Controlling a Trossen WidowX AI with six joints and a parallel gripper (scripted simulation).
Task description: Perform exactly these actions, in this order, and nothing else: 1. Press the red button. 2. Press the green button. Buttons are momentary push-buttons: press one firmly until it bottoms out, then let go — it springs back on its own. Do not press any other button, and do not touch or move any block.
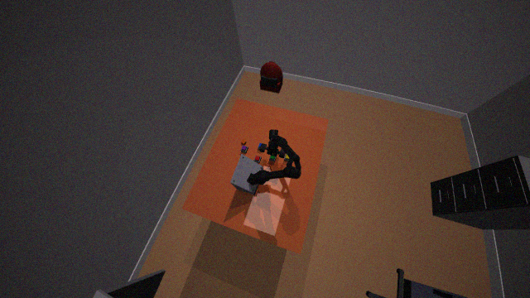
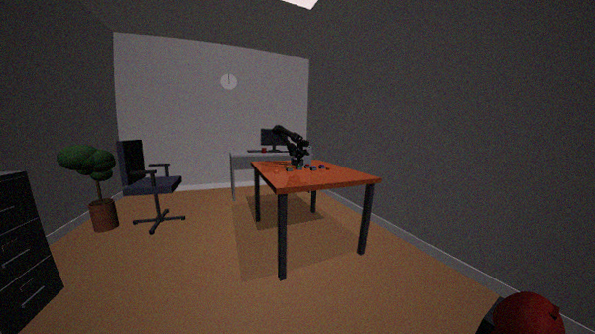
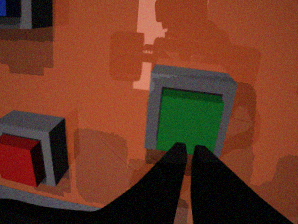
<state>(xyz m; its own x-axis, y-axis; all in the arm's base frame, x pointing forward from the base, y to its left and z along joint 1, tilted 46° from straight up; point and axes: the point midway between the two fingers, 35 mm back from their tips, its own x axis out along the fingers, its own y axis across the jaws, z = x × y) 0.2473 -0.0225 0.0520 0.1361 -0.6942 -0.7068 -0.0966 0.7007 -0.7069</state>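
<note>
The green button (image 3: 190, 120) (image 1: 272, 158) sits in a grey square housing in the middle of the wrist view, its cap standing up. My gripper (image 3: 188, 153) is shut and empty. Its fingertips overlap the near edge of the green cap in the wrist view; they appear to be above it, and the height of the gap cannot be read. The red button (image 3: 17, 160) (image 1: 257, 158) is in its own grey housing at the lower left of the wrist view, its cap raised, with nothing on it.
A blue button (image 3: 9, 7) (image 1: 262, 146) is at the wrist view's top left corner. In the top view, a purple thing (image 1: 244, 149) and a small orange thing (image 1: 243, 143) lie to the left, and a yellow one (image 1: 286, 157) to the right. A grey box (image 1: 245, 174) stands beside the arm's base.
</note>
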